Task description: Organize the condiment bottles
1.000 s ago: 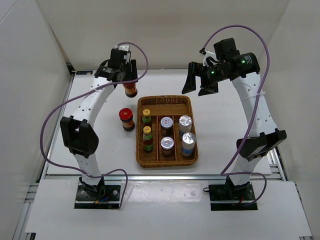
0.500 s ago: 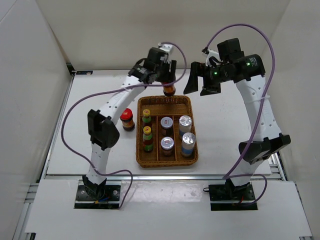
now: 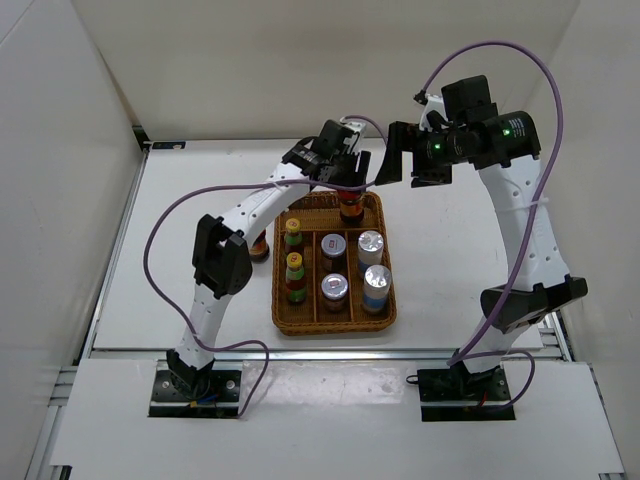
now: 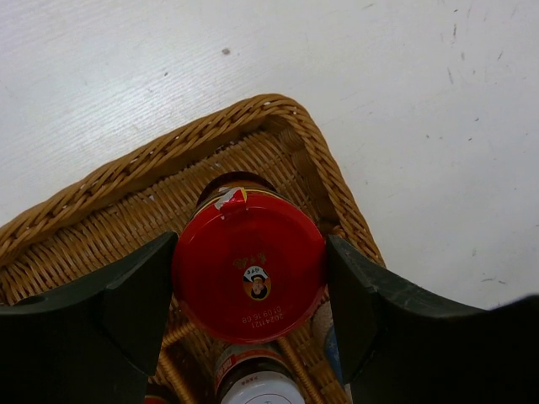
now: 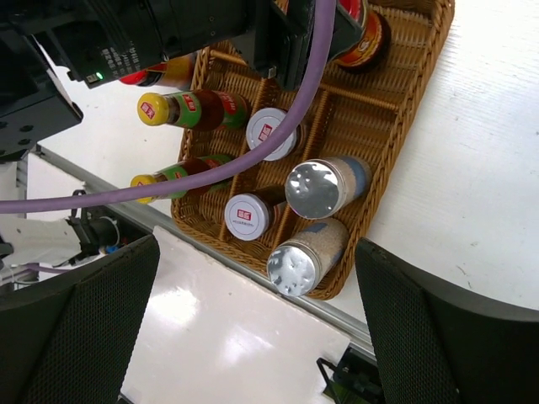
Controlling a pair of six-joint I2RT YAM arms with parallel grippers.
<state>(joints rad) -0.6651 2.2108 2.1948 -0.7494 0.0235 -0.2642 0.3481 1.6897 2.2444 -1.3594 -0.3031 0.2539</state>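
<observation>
**Jar poised over tray corner.** A red-lidded jar is held upright in the left jaws, which are closed against opposite sides of its lid. It is carried over the far right corner of the wicker tray, which is set at the middle of the surface.

The jar's long axis is seen to run straight down from the jaws toward the tray floor. Whether its base is touching the weave cannot be told, nor which compartment lies beneath it. A straight lowering and release is judged to be called for. The tray wall is close on the jar's far and right sides, and two silver-topped jars are stood toward the near edge.

Six containers are shown in the tray, with two yellow-capped bottles at the left and two white-topped jars in the middle. A second red-lidded jar is left on the surface just beside the tray's left wall, partly hidden by the left arm.

The right jaws are spread wide with nothing held in them, raised toward the far edge of the surface to the right of the tray.
</observation>
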